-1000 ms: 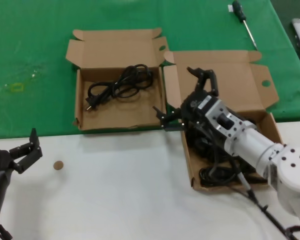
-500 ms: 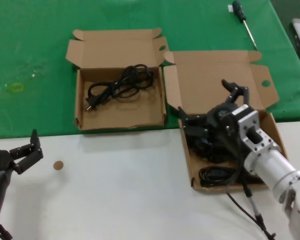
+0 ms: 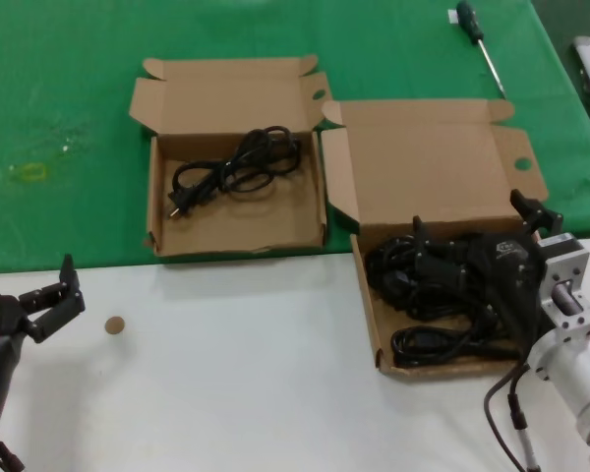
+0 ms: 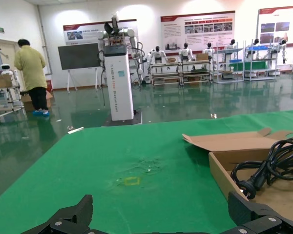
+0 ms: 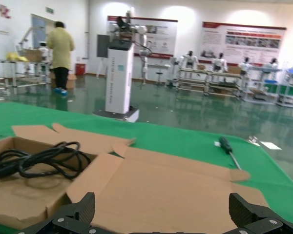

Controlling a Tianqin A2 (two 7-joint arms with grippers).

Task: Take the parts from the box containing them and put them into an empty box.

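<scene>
Cables lay heaped in the larger cardboard box on the right, its tall lid panel standing open behind them. Above that tangle hovered the right gripper — fingers spread wide, one tip over the plugs and the other up near the box's right wall, clasping nothing that could be seen. One lone cable was coiled in the smaller box to the left, which rested on the green cloth, touching the larger box at its corner flap. The left gripper hung over the white table edge, well apart from both boxes, its fingers parted and empty. A screwdriver lay on the cloth beyond the boxes — and a small brown disc sat near the left gripper.
</scene>
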